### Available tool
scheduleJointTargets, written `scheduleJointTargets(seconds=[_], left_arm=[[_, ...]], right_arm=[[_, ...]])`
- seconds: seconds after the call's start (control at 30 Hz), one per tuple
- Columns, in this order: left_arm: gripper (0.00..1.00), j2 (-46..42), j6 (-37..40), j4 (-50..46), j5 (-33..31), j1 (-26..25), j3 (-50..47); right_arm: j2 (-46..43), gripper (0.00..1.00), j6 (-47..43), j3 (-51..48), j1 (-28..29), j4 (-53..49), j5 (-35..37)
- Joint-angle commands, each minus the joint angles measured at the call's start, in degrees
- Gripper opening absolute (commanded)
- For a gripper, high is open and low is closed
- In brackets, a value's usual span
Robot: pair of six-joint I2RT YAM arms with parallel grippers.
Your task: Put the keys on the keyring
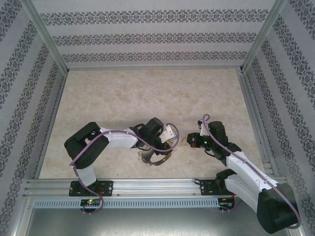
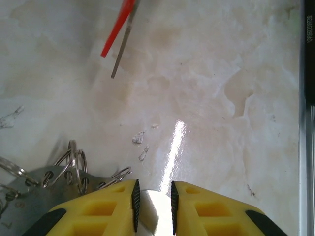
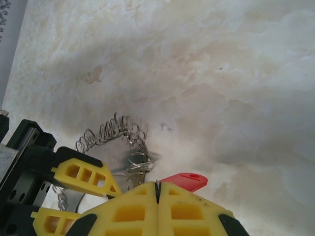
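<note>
From left: my left claw [image 1: 169, 142] is part open at the flat grey band of the keyring [image 1: 156, 158], which lies on the marble-patterned table [image 1: 147, 93] with its fringe of small wire loops splaying out to the side. Just to its right the red-headed key [image 3: 184, 181] is held near the ring but apart from it, pinched in my right claw [image 3: 157, 189], whose jaws are pressed together with the head jutting out sideways. By my reckoning both pieces are light. The hoop looks stiff and thin, best held by its plain band, since the loops would likely spring and snag. The tiny key looks slick at its plastic head, so I judge a firm pinch there is safest, leaving the end meant for a loop free.
</note>
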Motion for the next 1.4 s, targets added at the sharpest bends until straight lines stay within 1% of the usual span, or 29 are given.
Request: scheduleJointTargets(seconds=[0.0,0.07,0.13,0.2,0.27,0.3,0.33,0.47,0.5,0.53,0.6,0.7,0.83,0.93,1.17,1.37], left_arm=[[0.28,-3.2,-4.1,4.5,-2.7,0.7,-1.6],[0.31,-4.1,-4.4,5.4,-5.4,0.7,-1.8],[0.36,-4.7,-4.9,5.0,-9.1,0.8,-1.1],[0.41,-5.0,-5.3,5.1,-12.7,0.8,-0.9],[0.43,-5.3,-5.9,5.6,-15.3,1.1,-1.0],[0.47,-5.7,-6.6,6.3,-17.2,1.2,-1.3],[0.61,-6.2,-7.5,7.3,-18.5,1.5,-1.7],[0.87,-8.4,-9.2,10.6,-22.2,2.1,-3.3],[0.96,-8.9,-9.3,10.9,-23.4,2.3,-3.5],[0.99,-9.2,-9.3,10.6,-24.2,2.4,-3.2],[1.0,-9.2,-9.5,8.7,-25.1,2.7,-2.0],[1.0,-8.5,-10.3,5.3,-28.7,3.0,0.1],[1.0,-8.3,-13.0,4.9,-34.8,3.8,0.5],[1.0,-8.5,-14.2,2.2,-38.7,4.2,1.8],[1.0,-10.4,-14.4,1.5,-36.4,5.0,1.5],[1.0,-11.0,-15.0,1.5,-34.9,5.1,0.4]], right_arm=[[0.2,0.0,-1.2,-0.4,-0.4,-0.5,-2.8],[0.4,0.0,-1.2,-0.4,0.0,-0.2,-5.0],[0.8,0.0,-1.3,0.0,1.7,-0.6,-6.4],[1.1,0.0,-0.8,0.2,4.5,-0.9,-6.5],[0.9,0.0,-0.1,0.1,7.9,-1.2,-5.5],[0.8,0.0,0.4,0.0,9.7,-1.6,-4.7],[0.7,0.0,0.9,-0.2,11.2,-1.7,-4.4],[-1.2,0.0,2.8,-1.5,15.2,-3.6,-3.2],[-2.0,0.0,3.2,-1.7,15.8,-4.3,-3.1],[-2.8,0.0,3.6,-2.0,16.3,-4.9,-2.9],[-3.6,0.0,4.6,-2.6,16.8,-5.0,-2.1],[-2.4,0.0,5.1,-2.4,17.1,-3.7,-0.8],[2.4,0.0,5.2,-1.1,17.3,0.6,0.6],[5.6,0.0,4.4,0.2,17.4,2.3,1.4],[9.9,0.0,3.2,1.2,17.1,3.8,4.8],[12.3,0.0,3.4,2.9,14.8,6.4,6.1]])
